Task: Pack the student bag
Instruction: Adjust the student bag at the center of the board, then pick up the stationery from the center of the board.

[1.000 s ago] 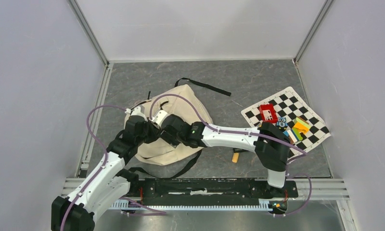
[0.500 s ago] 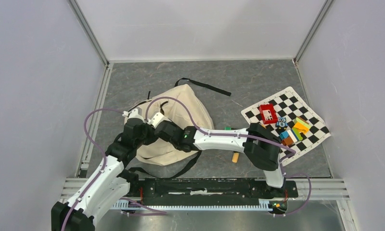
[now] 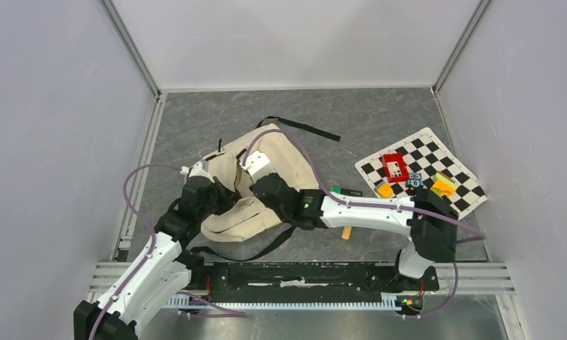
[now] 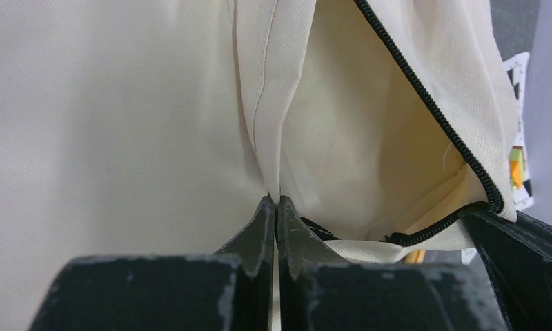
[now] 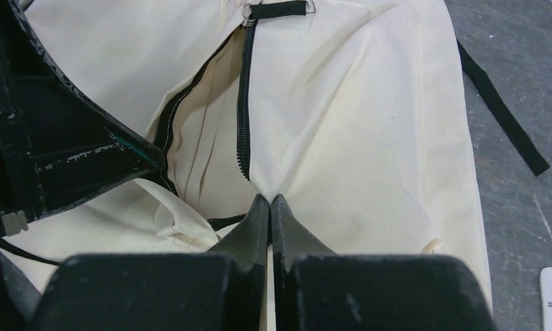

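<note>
To the left, above the grey marbled counter (image 3: 366, 120): one left claw (image 4: 274, 207), pinched fully closed on a pleat of cream cloth from the bag (image 3: 281, 163). Just right of it: one right claw (image 5: 269, 203), likewise closed tip to tip, gripping bag cloth just below the lower end of the zipper (image 5: 244, 103).

Under and around both claws: one bag, lying left of centre on the counter, well apart from the mat. Soft, cream, rumpled, far larger than anything else in view. Black coil zipper partly undone, with a slit gaping beside it onto more cream cloth. At the zipper's top, a small metal ring (image 5: 248, 12) on a short black tab. Two black straps in view: one strap (image 3: 302, 127) trailing off the far side onto the counter, another strap (image 3: 281, 241) looping out at the near edge.

Right of the bag, loose on the counter: one thin dark stick with a green end (image 3: 346, 191) and one small wooden piece (image 3: 346, 232).

Farther right: one black-and-white checked mat (image 3: 426, 145), lying askew. On it: one red box (image 3: 394, 167) with white print too small to read, one orange block (image 3: 385, 190), one small blue owl-like figure (image 3: 414, 180), and a cluster of yellow, orange and green blocks (image 3: 444, 185), partly hidden by the right arm, count unclear.
</note>
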### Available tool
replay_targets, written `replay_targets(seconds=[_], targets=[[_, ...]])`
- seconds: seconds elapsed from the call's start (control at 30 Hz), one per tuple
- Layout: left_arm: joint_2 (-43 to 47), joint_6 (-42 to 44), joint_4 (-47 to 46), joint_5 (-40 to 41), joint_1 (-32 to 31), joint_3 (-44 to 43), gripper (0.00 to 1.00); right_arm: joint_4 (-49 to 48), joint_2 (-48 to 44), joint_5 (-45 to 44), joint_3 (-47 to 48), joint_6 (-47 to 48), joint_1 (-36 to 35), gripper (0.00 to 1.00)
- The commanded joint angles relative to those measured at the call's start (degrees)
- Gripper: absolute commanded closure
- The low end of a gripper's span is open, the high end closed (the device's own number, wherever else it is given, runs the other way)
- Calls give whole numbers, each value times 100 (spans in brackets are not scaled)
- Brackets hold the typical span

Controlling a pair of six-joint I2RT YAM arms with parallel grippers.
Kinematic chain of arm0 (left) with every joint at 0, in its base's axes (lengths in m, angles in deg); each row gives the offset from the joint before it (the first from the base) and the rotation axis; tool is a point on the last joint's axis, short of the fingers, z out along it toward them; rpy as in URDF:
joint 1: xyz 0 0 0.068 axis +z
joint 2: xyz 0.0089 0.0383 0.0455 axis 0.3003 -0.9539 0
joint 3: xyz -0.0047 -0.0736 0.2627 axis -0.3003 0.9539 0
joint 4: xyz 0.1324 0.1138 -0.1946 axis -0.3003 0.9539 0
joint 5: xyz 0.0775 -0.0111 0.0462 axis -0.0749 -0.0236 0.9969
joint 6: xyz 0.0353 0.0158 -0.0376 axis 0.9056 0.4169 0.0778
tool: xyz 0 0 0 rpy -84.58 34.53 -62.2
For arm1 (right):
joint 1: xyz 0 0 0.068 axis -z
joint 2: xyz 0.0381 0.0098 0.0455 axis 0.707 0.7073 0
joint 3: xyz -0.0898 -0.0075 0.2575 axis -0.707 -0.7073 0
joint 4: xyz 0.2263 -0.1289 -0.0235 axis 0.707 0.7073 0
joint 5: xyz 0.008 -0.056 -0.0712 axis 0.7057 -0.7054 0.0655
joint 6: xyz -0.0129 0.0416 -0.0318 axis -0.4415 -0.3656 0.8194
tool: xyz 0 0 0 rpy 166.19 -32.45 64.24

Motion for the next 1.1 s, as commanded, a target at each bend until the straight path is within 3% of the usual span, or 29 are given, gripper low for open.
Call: replay_targets(seconds=[0.0,0.17,0.37,0.43,0.6,0.67,0.83,1.07], targets=[[33,-191,197,381,53,172,98,-1045,-756,-742,-636,-213,56,100],[13,-228,185,411,45,190,98,-1375,-908,-841,-1226,-598,51,100],[19,-213,211,426,52,173,98,-1382,-868,-679,-1180,-607,56,100],[22,-187,188,399,52,173,98,-1387,-897,-603,-1085,-438,56,90],[15,55,269,452,54,26,98,-1036,-1056,-392,-662,240,74,28],[-55,201,420,582,86,-134,98,-518,-1094,-165,-326,489,181,16],[-254,458,556,570,226,-418,98,930,-1298,339,57,381,852,8],[-348,913,689,267,295,-619,98,1109,-2897,1257,-1657,291,2286,2]])
